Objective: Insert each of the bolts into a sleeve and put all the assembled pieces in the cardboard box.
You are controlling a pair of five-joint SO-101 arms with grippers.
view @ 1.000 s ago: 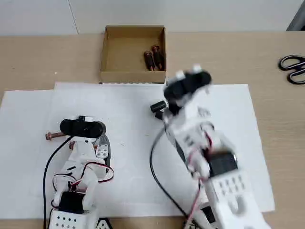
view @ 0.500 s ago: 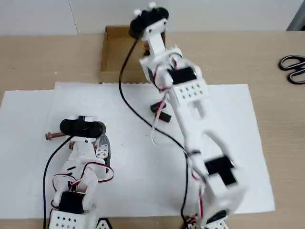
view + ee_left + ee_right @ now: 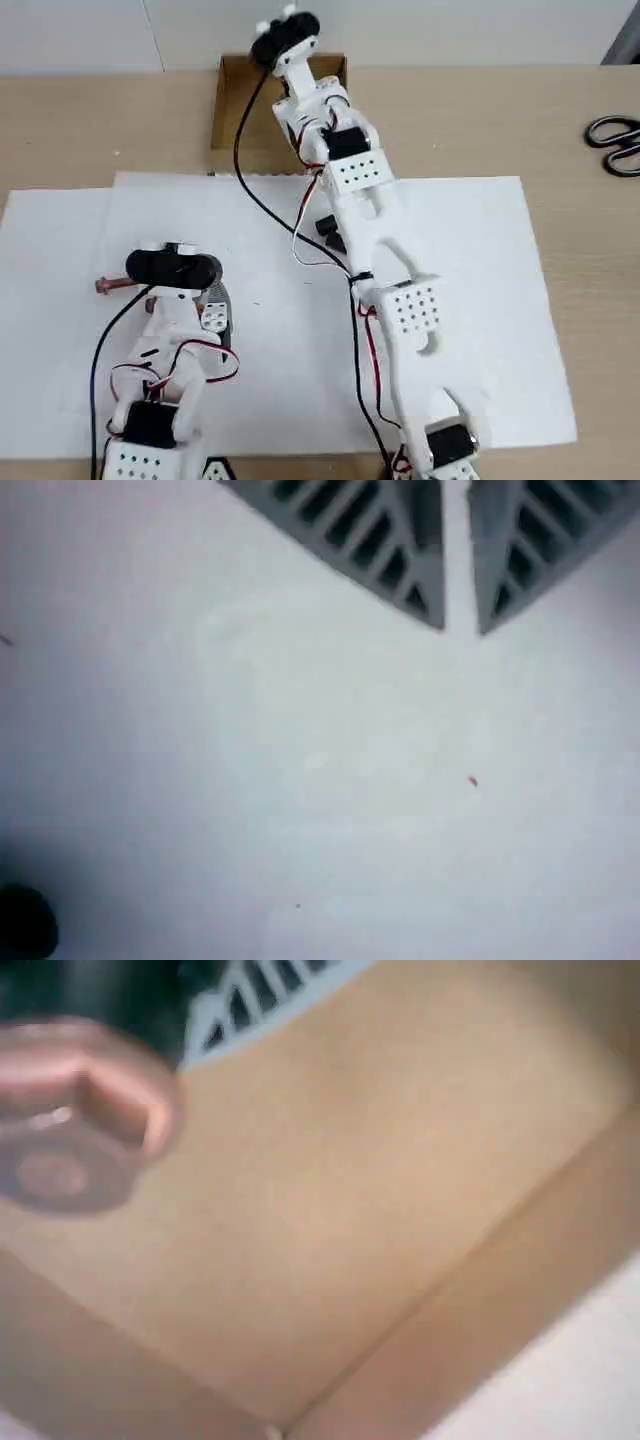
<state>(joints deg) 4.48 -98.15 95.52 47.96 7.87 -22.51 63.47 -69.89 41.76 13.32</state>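
My right arm stretches across the paper, and its gripper (image 3: 120,1050) hangs inside the cardboard box (image 3: 236,112), shut on an assembled piece. That piece's copper bolt head (image 3: 70,1120) sticks out of a black sleeve just above the box floor (image 3: 380,1190). The arm hides the pieces lying in the box. A loose copper bolt (image 3: 112,285) lies on the paper beside my left arm. Black sleeves (image 3: 330,230) lie mid-paper, partly under the right arm. My left gripper (image 3: 457,590) rests low over the paper, its grey fingers (image 3: 400,550) nearly touching with nothing between them.
A large white paper sheet (image 3: 490,290) covers the table's middle. Black scissors (image 3: 614,142) lie at the far right on the wooden table. The right arm's cable (image 3: 262,205) trails across the paper.
The right arm swung from above the sleeves on the paper out to the cardboard box, stretching long. The left arm and the loose bolt stayed put.
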